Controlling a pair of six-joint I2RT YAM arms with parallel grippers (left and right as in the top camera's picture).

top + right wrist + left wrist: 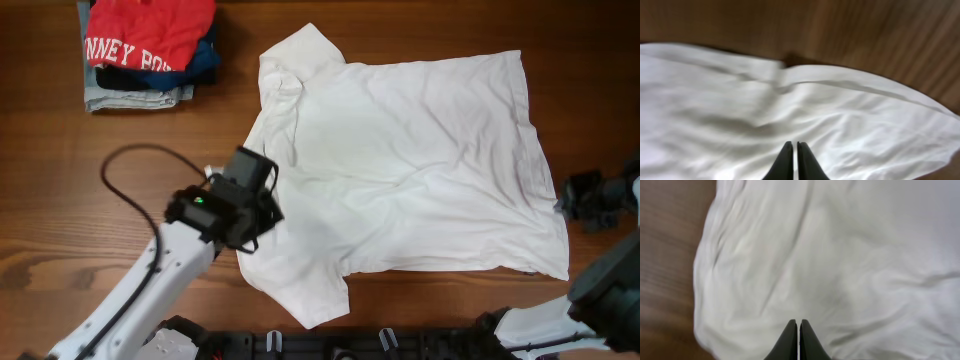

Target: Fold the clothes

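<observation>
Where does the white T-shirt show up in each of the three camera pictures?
Overhead: the T-shirt lies spread out across the centre and right of the picture.
Left wrist: the T-shirt fills most of the picture, beyond the shut left claw.
Right wrist: the T-shirt covers the lower half.
Shared landmark: the brown wooden table bordering the cloth's edge in every view.

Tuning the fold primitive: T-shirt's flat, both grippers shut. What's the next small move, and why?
Probably open the left gripper and lower it onto the white T-shirt edge beside it for a pinch. The shirt lies spread out, unfolded, and both the left and the right gripper are shut with no fabric visibly between the fingers, so nothing can be lifted yet.
</observation>
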